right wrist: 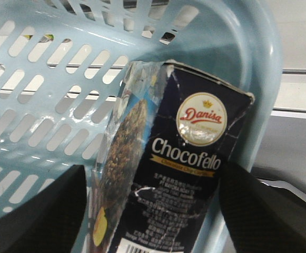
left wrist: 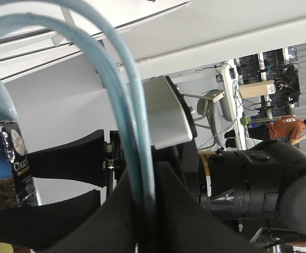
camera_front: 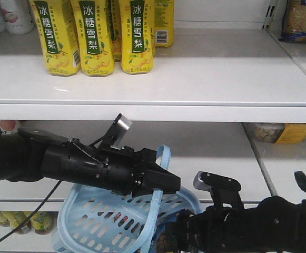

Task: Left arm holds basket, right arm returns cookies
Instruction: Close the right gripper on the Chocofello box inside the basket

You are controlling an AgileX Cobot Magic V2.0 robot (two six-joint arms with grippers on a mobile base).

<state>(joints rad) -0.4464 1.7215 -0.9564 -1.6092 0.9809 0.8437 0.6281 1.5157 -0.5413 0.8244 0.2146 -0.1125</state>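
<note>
**Danisa Chocofello cookie box** (right wrist: 189, 158): tilted inside the light blue basket (camera_front: 97, 224), not yet lifted out.
**Right gripper** (right wrist: 153, 216): black fingers (right wrist: 42, 211) pressed against both sides of the box, so the grasp looks made. Lifting and shelving are left.
**Left gripper** (camera_front: 160, 182): clamped on the basket's looped handles (left wrist: 137, 132).
**Surroundings:** yellow pear-drink bottles (camera_front: 95, 37) stand left of centre on the upper shelf (camera_front: 205, 79).
**Obstruction:** the handle loop and the left arm cross above the basket.
</note>
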